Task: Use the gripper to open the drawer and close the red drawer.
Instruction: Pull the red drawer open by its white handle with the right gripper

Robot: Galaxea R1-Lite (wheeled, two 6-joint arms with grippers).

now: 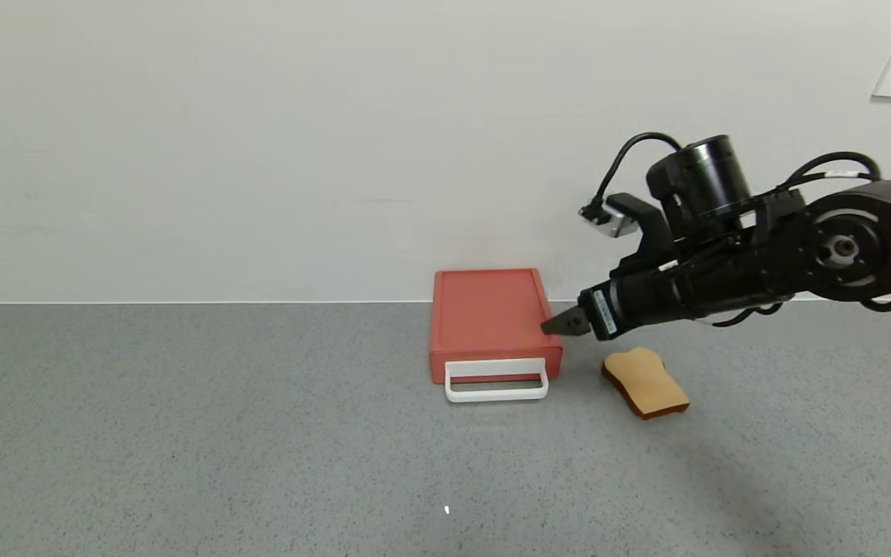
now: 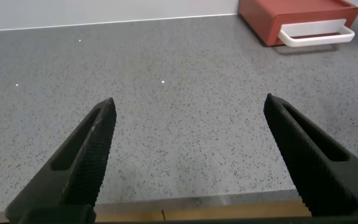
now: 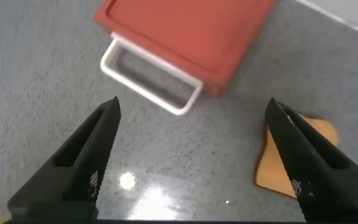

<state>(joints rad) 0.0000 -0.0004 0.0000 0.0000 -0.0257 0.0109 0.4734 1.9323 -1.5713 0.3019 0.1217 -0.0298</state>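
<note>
Matt red drawer (plastic-looking), speckled glossy countertop.

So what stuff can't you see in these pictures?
- Inside the red drawer: hidden in every view, since the drawer looks shut.
- Left gripper: out of the head view; only the left wrist view shows it, open above the countertop.
- Bread slice: partly covered by a finger of the open right gripper in the right wrist view, and cut off by the edge in the left wrist view.
</note>
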